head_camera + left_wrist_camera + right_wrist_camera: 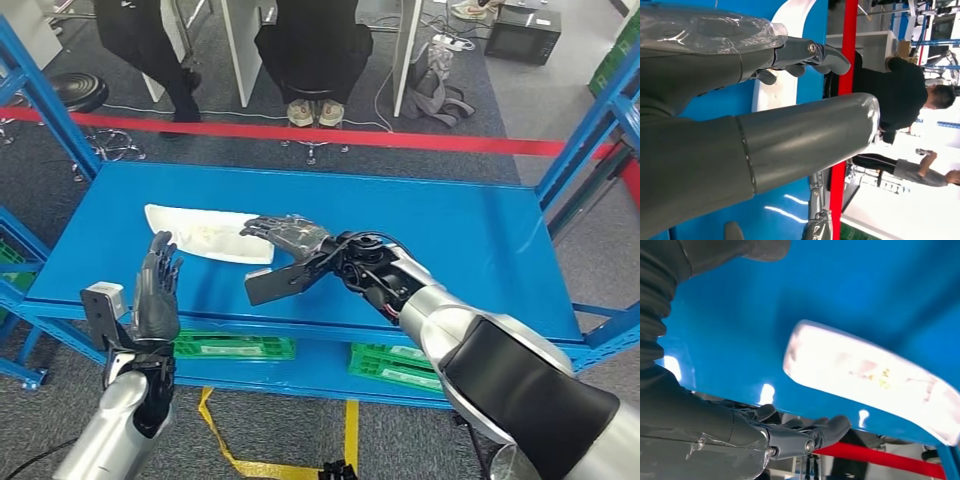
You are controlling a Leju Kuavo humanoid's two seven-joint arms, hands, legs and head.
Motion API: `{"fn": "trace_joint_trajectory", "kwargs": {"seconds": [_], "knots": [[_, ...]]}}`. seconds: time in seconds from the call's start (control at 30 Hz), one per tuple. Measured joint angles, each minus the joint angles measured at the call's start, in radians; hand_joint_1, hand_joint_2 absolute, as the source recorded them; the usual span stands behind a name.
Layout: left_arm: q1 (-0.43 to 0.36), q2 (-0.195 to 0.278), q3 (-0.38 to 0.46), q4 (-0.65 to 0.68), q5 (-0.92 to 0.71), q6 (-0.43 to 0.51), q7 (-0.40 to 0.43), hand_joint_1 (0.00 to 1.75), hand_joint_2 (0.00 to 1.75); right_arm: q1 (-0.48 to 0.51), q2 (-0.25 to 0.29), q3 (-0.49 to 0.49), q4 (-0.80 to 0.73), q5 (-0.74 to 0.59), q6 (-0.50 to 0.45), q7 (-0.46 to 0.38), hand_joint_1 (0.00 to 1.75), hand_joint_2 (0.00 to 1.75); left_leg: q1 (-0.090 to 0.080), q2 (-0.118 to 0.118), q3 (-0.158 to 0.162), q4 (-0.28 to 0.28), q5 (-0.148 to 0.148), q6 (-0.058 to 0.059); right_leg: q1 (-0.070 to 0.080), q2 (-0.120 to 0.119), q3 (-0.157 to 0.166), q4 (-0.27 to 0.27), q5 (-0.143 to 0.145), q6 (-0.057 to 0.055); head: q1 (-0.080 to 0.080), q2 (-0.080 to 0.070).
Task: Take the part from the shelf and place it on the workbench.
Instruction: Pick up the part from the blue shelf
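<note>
Reach phase, part (207,234) not gripped.
Right hand (290,258) open at its near end, bracketing for a pinch; left hand (156,295) open, raised (likely waiting to support).

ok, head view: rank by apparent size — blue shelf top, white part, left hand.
1. blue shelf top, largest by far.
2. white part.
3. left hand, though it sits nearer the camera, so the gap is unsure.

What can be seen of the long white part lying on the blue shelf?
The long white part is a flat, slightly curved panel, plastic-looking, with faint yellowish marks near its middle. It lies flat on the blue metal shelf, towards its left. The right hand reaches over its right end, fingers above, thumb below; contact cannot be confirmed. The left hand is raised near its left end, apart.
</note>
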Motion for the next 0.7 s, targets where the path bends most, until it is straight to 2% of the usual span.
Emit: {"fn": "trace_joint_trajectory", "kwargs": {"seconds": [0.03,0.07,0.1,0.13,0.17,0.27,0.3,0.33,0.4,0.43,0.47,0.5,0.57,0.6,0.63,0.7], "knots": [[0.001,0.000,0.000,0.000,0.000,0.000,0.000,0.00,0.00,0.001,0.000,0.000,0.000,0.000,0.000,0.000,0.00,1.75,0.002,-0.001,0.008,0.001,-0.008,-0.005,-0.003,-0.002,0.031,-0.072,0.042,0.002,0.004,0.000],[0.001,0.000,0.000,0.000,0.001,0.000,-0.001,0.00,0.00,0.000,-0.001,0.000,0.000,0.000,0.000,0.000,0.00,1.75,0.002,-0.002,0.015,0.002,-0.017,-0.012,-0.003,-0.002,0.068,-0.138,0.069,0.003,0.006,0.000],[0.000,0.000,0.000,0.000,0.001,0.000,-0.001,0.00,0.00,-0.002,-0.001,0.000,0.000,0.000,0.000,0.000,0.00,1.75,0.002,-0.002,0.019,0.005,-0.024,-0.018,-0.002,-0.002,0.101,-0.195,0.081,0.001,0.007,0.000],[-0.002,0.000,0.000,0.001,0.001,0.000,-0.002,0.00,0.00,-0.003,-0.001,0.000,0.000,0.000,0.000,0.000,0.00,1.75,0.002,-0.002,0.019,0.008,-0.029,-0.023,0.001,0.000,0.120,-0.226,0.077,-0.003,0.006,0.000],[-0.003,0.000,0.000,0.001,0.001,0.000,-0.002,0.00,0.00,-0.004,-0.001,0.000,0.000,0.000,0.000,0.000,0.00,1.75,0.002,-0.002,0.017,0.009,-0.030,-0.028,0.005,0.004,0.129,-0.233,0.063,-0.011,0.003,0.000],[-0.003,0.000,0.000,0.001,0.001,0.000,-0.003,0.00,0.00,-0.005,-0.002,-0.001,-0.001,0.000,0.000,0.000,0.00,1.75,0.006,-0.001,0.011,0.024,-0.043,-0.041,0.005,0.009,0.138,-0.242,0.044,-0.036,0.000,0.000],[-0.005,0.000,0.000,0.001,0.001,-0.001,-0.004,0.00,0.00,-0.007,-0.003,-0.002,-0.001,0.000,0.000,0.000,0.00,1.75,0.006,-0.001,-0.007,0.062,-0.057,-0.045,0.003,0.009,0.144,-0.244,0.040,-0.043,-0.005,0.000],[-0.007,0.000,0.000,0.001,0.001,-0.002,-0.005,0.00,0.00,-0.008,-0.003,-0.002,-0.001,0.000,0.000,0.000,0.00,1.75,0.006,-0.001,-0.045,0.128,-0.079,-0.047,0.003,0.009,0.149,-0.245,0.036,-0.048,-0.010,0.000],[-0.007,0.000,0.000,0.001,0.001,-0.005,-0.008,0.00,0.00,-0.006,-0.003,-0.002,-0.001,0.000,-0.001,0.000,0.00,1.75,0.005,-0.001,-0.160,0.298,-0.122,-0.047,0.005,0.010,0.156,-0.245,0.029,-0.053,-0.022,0.000],[-0.004,0.000,0.000,0.001,0.001,-0.006,-0.008,0.00,0.00,-0.003,-0.003,-0.002,-0.001,0.000,-0.001,0.000,0.00,1.75,0.003,-0.001,-0.212,0.357,-0.124,-0.045,0.007,0.010,0.160,-0.245,0.025,-0.055,-0.024,0.000],[-0.001,0.001,0.000,0.002,0.001,-0.007,-0.009,0.00,0.00,0.000,-0.003,-0.002,-0.001,0.000,-0.001,0.000,0.00,1.75,0.001,-0.001,-0.243,0.372,-0.102,-0.041,0.008,0.011,0.166,-0.245,0.020,-0.056,-0.025,0.000],[0.001,0.002,0.000,0.002,0.001,-0.007,-0.010,0.00,0.00,0.002,-0.003,-0.002,-0.001,0.000,0.000,0.001,0.00,1.75,-0.002,-0.001,-0.251,0.341,-0.058,-0.035,0.010,0.013,0.174,-0.245,0.015,-0.056,-0.026,0.000],[0.000,0.002,0.000,0.002,0.001,-0.009,-0.012,0.00,0.00,0.002,-0.003,-0.002,-0.001,0.000,0.000,0.001,0.00,1.75,-0.011,-0.002,-0.213,0.188,0.053,-0.021,0.010,0.015,0.191,-0.246,0.004,-0.055,-0.028,0.000],[-0.001,0.002,0.000,0.002,0.001,-0.010,-0.013,0.00,0.00,0.002,-0.003,-0.002,-0.001,0.000,0.000,0.002,0.00,1.75,-0.016,-0.002,-0.190,0.119,0.092,-0.013,0.009,0.016,0.195,-0.249,0.001,-0.053,-0.030,0.000],[-0.003,0.002,0.000,0.002,0.001,-0.011,-0.014,0.00,0.00,0.002,-0.003,-0.002,-0.001,0.000,0.000,0.002,0.00,1.75,-0.020,-0.002,-0.174,0.067,0.112,-0.008,0.009,0.017,0.195,-0.251,0.000,-0.049,-0.032,0.000],[-0.004,0.002,0.000,0.003,0.000,-0.012,-0.016,0.00,0.00,0.005,-0.003,-0.001,0.000,0.000,0.001,0.003,0.00,1.75,-0.025,-0.003,-0.166,0.037,0.112,-0.004,0.009,0.019,0.191,-0.258,0.000,-0.040,-0.034,0.000]]}}
